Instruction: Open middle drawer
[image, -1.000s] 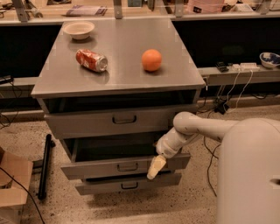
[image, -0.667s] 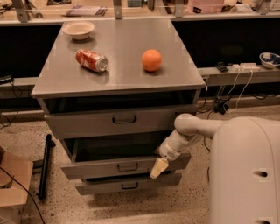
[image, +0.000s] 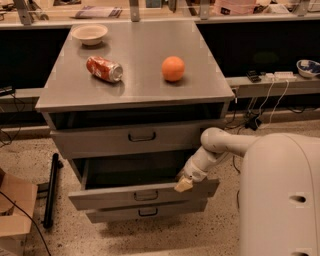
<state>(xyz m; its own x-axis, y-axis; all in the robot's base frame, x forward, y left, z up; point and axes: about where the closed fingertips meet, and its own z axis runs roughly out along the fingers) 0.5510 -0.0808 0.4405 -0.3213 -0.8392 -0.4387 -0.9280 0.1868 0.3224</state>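
Robot body (image: 280, 200) bulks larger at right than 1 s ago; gripper (image: 183, 185) has shifted slightly right. It sits at the top edge of the middle drawer (image: 110, 196) front, right end. Whether it grips: cannot tell. Drawer stands pulled out, between 2 others.

One grey bench (image: 135, 90) has three drawers: one top drawer (image: 100, 142), one middle drawer (image: 110, 197) and one bottom drawer (image: 115, 216). Three things lie on top: one orange (image: 173, 68), one red soda can (image: 104, 69) and one pale bowl (image: 89, 34). A second bowl (image: 306, 67) on the far right ledge makes two. One arm (image: 222, 142) carries one gripper (image: 183, 185), at the middle drawer's front, near its right end. On the floor are one black bar (image: 50, 190) and one cardboard box (image: 15, 210)
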